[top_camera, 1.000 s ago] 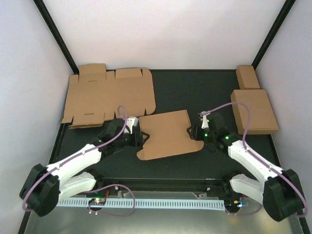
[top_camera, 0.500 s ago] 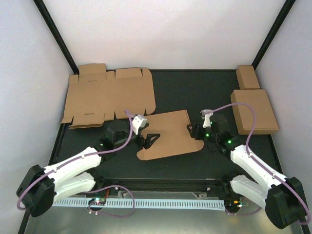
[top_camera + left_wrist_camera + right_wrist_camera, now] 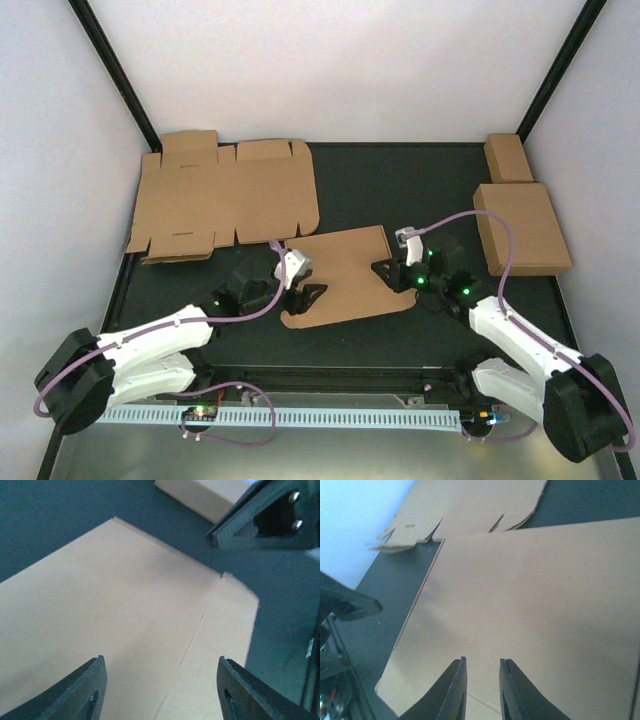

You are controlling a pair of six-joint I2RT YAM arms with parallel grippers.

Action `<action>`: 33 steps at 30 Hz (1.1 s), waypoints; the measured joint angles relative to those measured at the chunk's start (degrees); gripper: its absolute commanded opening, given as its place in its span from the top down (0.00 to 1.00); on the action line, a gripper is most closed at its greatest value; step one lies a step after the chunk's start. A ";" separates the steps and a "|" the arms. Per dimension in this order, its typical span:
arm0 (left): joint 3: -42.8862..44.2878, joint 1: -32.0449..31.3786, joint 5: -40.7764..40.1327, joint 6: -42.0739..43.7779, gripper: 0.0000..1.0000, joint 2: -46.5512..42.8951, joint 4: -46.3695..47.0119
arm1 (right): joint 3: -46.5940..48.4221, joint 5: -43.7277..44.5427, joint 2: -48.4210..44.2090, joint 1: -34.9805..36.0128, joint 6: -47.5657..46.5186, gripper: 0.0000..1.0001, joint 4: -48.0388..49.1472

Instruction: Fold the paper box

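Dark worktop (image 3: 400, 190) with white walls (image 3: 350, 70) around it holds the paper box (image 3: 345, 275), lying near the middle. The left claw (image 3: 161, 662) hangs over the paper box's left end, wide open and holding nothing. The right claw (image 3: 481, 662) is at the paper box's right edge, with only a thin gap. I cannot tell if it pinches the edge. Another flat cardboard sheet (image 3: 220, 200) lies behind and left of the paper box. A big folded box (image 3: 520, 228) and a small folded box (image 3: 508, 157) sit well to its right.

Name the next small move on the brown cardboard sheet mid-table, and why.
Probably lower the left gripper onto the brown cardboard sheet by its crease: its jaws hang open above it, while the right gripper, nearly closed, covers the opposite edge.
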 measured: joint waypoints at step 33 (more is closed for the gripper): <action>-4.79 -1.05 0.72 1.73 0.01 2.34 9.90 | -3.80 -2.08 9.29 1.16 2.62 0.95 9.03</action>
